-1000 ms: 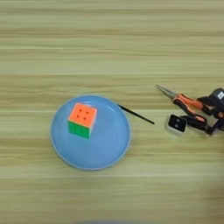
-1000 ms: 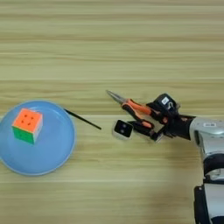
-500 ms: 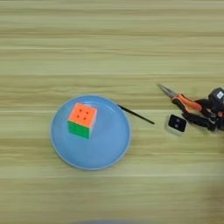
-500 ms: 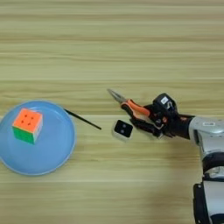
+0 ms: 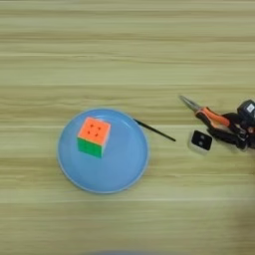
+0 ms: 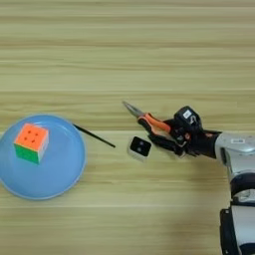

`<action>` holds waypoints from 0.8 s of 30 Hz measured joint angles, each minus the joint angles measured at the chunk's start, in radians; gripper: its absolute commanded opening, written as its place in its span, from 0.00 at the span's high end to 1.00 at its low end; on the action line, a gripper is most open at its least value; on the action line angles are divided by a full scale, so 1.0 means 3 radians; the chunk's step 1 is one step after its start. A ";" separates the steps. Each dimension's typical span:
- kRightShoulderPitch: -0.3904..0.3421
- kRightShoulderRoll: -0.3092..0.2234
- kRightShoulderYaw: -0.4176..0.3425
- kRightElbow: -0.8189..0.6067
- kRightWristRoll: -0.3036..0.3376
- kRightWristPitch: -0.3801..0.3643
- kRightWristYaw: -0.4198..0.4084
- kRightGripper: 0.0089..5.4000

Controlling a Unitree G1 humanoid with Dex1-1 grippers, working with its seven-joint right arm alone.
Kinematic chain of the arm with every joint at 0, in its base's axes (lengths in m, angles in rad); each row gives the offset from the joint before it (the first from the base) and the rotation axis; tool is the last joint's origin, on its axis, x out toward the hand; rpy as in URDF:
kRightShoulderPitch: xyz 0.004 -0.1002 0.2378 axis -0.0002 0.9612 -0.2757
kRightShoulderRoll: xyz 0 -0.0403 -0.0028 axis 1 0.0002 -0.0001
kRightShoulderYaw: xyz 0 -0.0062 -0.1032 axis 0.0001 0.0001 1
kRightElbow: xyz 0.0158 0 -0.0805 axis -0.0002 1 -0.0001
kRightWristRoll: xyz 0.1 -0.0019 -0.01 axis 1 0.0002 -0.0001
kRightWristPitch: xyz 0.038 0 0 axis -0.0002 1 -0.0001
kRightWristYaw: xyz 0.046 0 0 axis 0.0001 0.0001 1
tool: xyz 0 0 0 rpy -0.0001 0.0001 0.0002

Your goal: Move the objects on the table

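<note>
Right eye view shows the silver forearm (image 6: pixel 238 149) coming in from the right edge and the whole of the tool (image 6: pixel 175 137); left eye view cuts the arm off and catches only the tool's black front at its right border. Left eye view in turn shows the full round blue plate (image 5: pixel 130 169), which the right eye view clips at its left side. Tool's two black fingers sit over the orange-and-black handles of the needle-nose pliers (image 6: pixel 149 121); they look clamped on the handles, though the contact itself is hard to make out. Pliers' metal tip points away from the tool, up and to its left, lying low on the counter (image 6: pixel 149 60). Small black cube (image 6: pixel 140 147) with white sides rests just left of the tool, close below the pliers, apart from both. Thin black stick (image 6: pixel 94 136) lies further left of the tool, slanted, one end at the plate's rim. Orange-and-green puzzle cube (image 5: pixel 93 136) sits on the plate, well apart from the tool. A small white mark shows on the tool's top; unreadable.
</note>
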 measured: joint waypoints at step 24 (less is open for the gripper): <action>-0.0015 0.0131 -0.0190 -0.0206 0.0211 0.0461 0.0002 0.37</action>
